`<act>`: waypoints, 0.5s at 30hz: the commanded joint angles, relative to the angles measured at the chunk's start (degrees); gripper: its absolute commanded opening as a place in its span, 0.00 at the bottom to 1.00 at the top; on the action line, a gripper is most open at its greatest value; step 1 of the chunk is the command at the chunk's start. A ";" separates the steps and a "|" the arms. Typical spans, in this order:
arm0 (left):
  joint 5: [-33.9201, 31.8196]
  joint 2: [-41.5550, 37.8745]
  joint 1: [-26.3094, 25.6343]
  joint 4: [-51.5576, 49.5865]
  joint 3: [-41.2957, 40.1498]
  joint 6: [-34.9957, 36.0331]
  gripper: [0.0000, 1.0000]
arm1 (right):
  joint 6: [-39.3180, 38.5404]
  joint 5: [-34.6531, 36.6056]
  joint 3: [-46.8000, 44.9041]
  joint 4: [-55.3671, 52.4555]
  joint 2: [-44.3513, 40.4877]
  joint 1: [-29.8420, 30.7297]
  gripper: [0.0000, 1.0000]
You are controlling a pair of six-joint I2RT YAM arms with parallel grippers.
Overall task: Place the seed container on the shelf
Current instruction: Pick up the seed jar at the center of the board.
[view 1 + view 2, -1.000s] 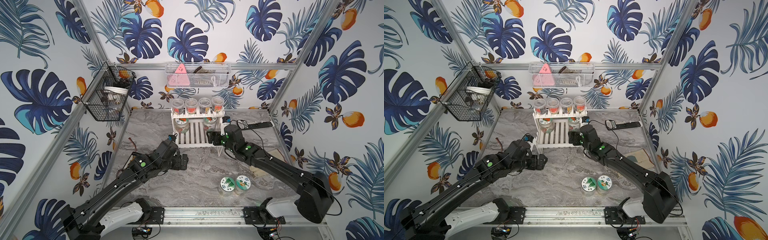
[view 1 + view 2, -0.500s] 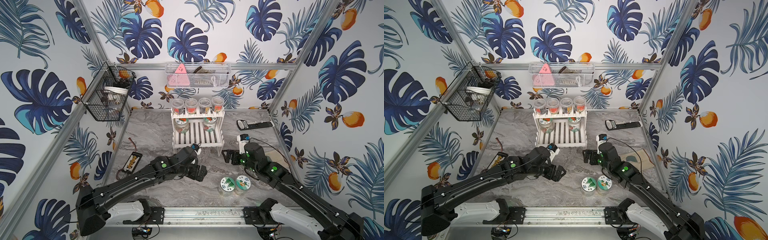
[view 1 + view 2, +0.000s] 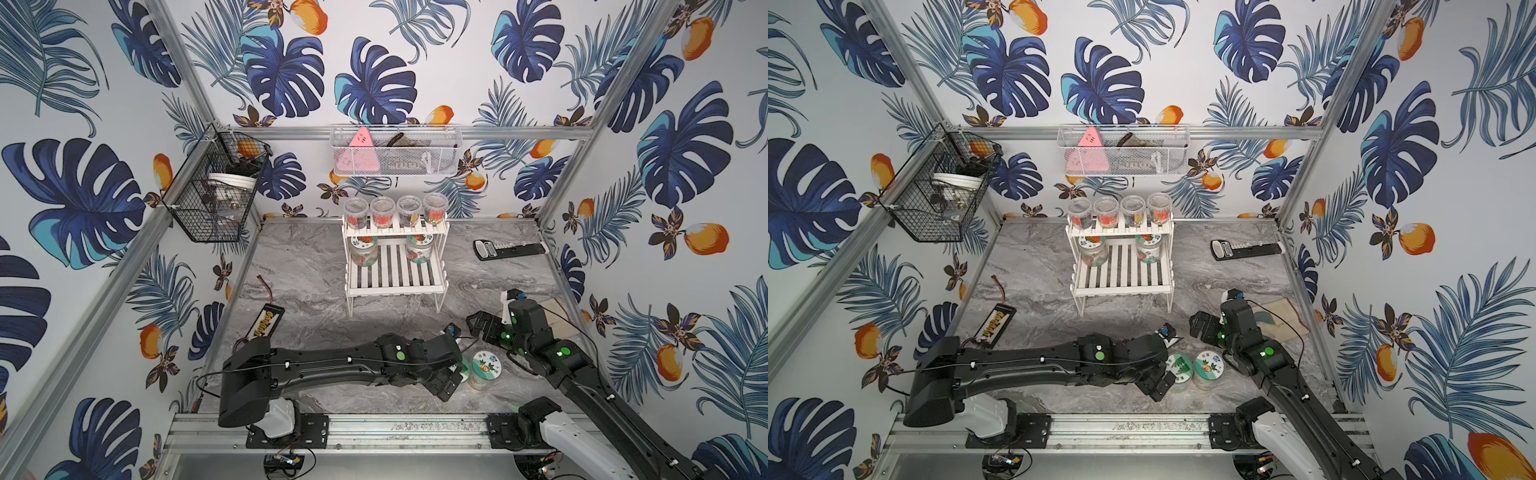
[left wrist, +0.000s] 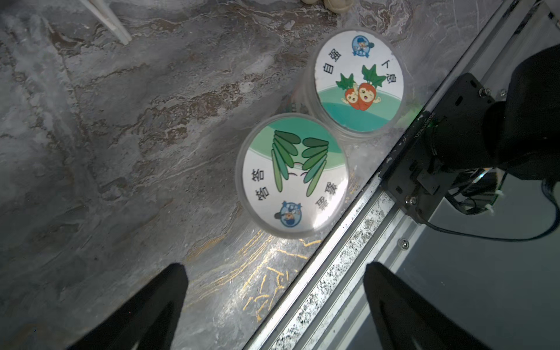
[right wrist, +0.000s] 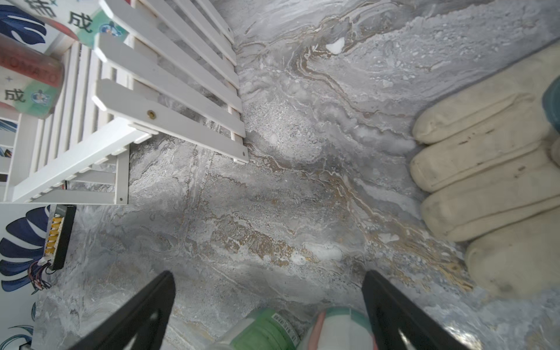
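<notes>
Closest to my base rail, on the marble table (image 3: 316, 332), two seed containers stand upright side by side: the leaf-lidded seed container (image 4: 292, 175) and the carrot-lidded seed container (image 4: 359, 80). They sit close against each other; whether they touch I cannot tell. Neither is on the shelf yet.

My left gripper (image 4: 272, 264) hangs over the table just beside the leaf-lidded one. Its fingers are spread wide with nothing between them, and in both top views it hides part of that lid. A little farther in and toward my right, my right gripper (image 5: 268, 272) is likewise released and empty above bare marble. The sides of the two containers show at the edge of its wrist view. A cream glove (image 5: 485, 169) lies near it by the right wall. Near the left wall lies a small black strip with orange beads (image 3: 266, 326).

Farther back, at the middle of the table, stands the shelf (image 3: 395, 287). Two lidded jars (image 3: 363, 251) sit at the rear of its lower tier, leaving the front slats bare. Four clear cups (image 3: 382, 210) stand in a row on its upper tier. A black keypad device (image 3: 509, 249) lies to its right, well apart.

On the walls behind hang a black wire basket (image 3: 212, 199) and a white mesh basket (image 3: 395, 156).
</notes>
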 commanded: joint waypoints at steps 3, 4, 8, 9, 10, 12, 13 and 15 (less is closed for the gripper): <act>-3.02 4.62 -1.59 2.81 2.63 3.43 0.99 | 0.40 -0.39 -0.58 -1.55 0.01 -0.13 1.00; -3.27 4.82 -1.61 3.15 2.84 3.44 0.99 | 0.43 -0.39 -0.62 -1.67 -0.06 -0.23 1.00; -3.88 5.84 -1.60 3.98 3.68 4.09 0.99 | 0.33 -0.45 -1.27 -1.77 -0.67 -0.23 1.00; -4.07 6.41 -1.59 3.83 4.11 4.34 0.99 | 0.30 -0.54 -1.48 -1.64 -0.76 -0.20 1.00; -4.18 6.98 -1.62 3.53 4.53 4.39 0.99 | 0.41 -0.64 -1.69 -1.53 -0.86 -0.29 1.00; -4.52 8.64 -1.67 2.56 5.76 4.67 0.99 | 0.48 -0.73 -1.98 -1.42 -0.79 -0.29 1.00; -4.54 9.29 -1.67 2.05 6.35 4.72 0.99 | 0.54 -0.76 -2.07 -1.34 -0.77 -0.25 1.00; -4.55 10.39 -1.59 1.26 7.43 4.51 0.99 | 0.57 -1.00 -2.25 -1.25 -0.73 -0.27 1.00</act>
